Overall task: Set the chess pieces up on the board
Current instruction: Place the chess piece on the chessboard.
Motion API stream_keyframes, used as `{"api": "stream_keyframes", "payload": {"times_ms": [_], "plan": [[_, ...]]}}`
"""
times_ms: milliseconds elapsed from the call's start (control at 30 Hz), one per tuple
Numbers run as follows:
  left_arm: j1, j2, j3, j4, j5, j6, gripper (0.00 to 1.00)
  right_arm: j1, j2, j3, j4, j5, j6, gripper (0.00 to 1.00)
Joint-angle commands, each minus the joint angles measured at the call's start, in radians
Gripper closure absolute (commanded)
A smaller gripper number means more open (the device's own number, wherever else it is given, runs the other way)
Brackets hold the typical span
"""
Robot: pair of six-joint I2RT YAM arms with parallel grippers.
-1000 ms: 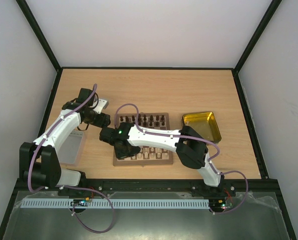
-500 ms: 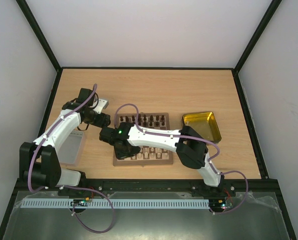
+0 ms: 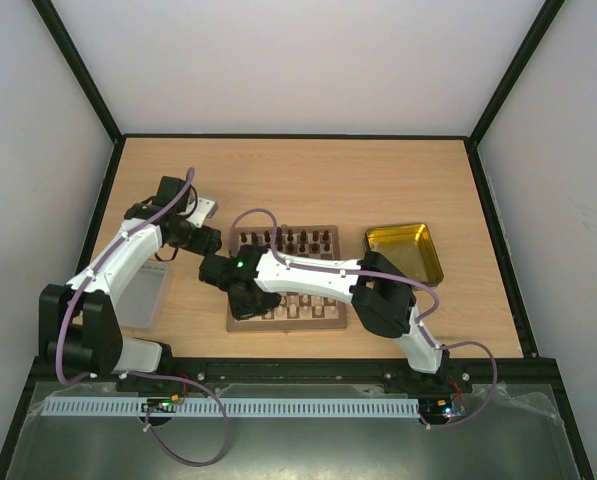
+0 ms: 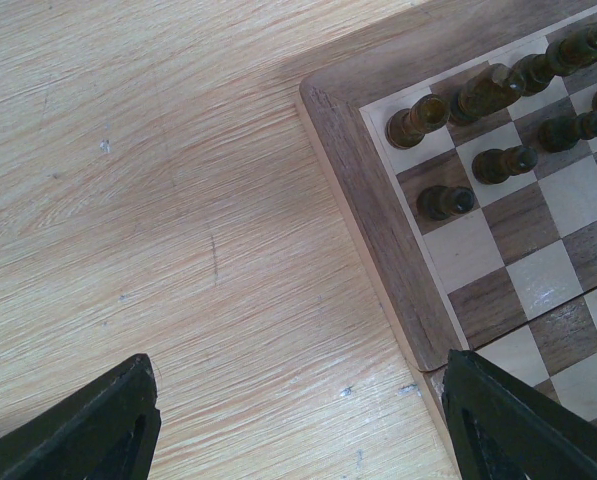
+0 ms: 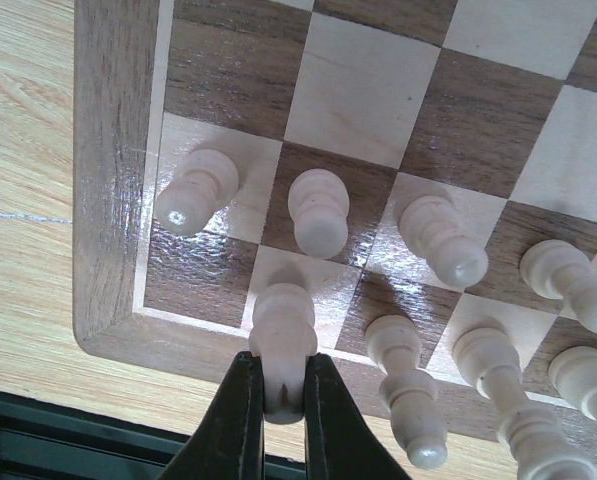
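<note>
Wooden table [image 3: 378, 180]; chessboard [image 3: 308, 325] at its middle; yellow metal tray [image 3: 403, 255] right of the board, only its shiny floor showing; grey translucent lid [image 3: 143, 295] left of the board; left gripper [image 4: 298, 430] spread wide over the table off the board's far-left corner; right gripper [image 5: 281, 405] clamped on a cream piece [image 5: 281, 330] beside the near-left corner, a grip only the wrist view shows; dark pieces [image 4: 478, 95] in far rows, cream pieces [image 5: 318, 210] in near rows; nothing shifted since earlier frames.

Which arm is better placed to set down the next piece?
Right. The right gripper is shut on a cream piece at a corner of the board; the left gripper hangs open, empty, over the table.
</note>
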Motion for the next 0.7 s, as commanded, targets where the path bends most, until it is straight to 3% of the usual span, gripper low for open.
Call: {"api": "stream_keyframes", "payload": {"times_ms": [0, 667], "plan": [[0.004, 0.003, -0.013, -0.002, 0.01, -0.002, 0.22, 0.002, 0.017, 0.006, -0.015, 0.003, -0.009, 0.98], [0.004, -0.002, -0.014, 0.0, 0.011, -0.002, 0.22, 0.002, 0.03, 0.01, -0.036, 0.007, -0.002, 0.98]]}}
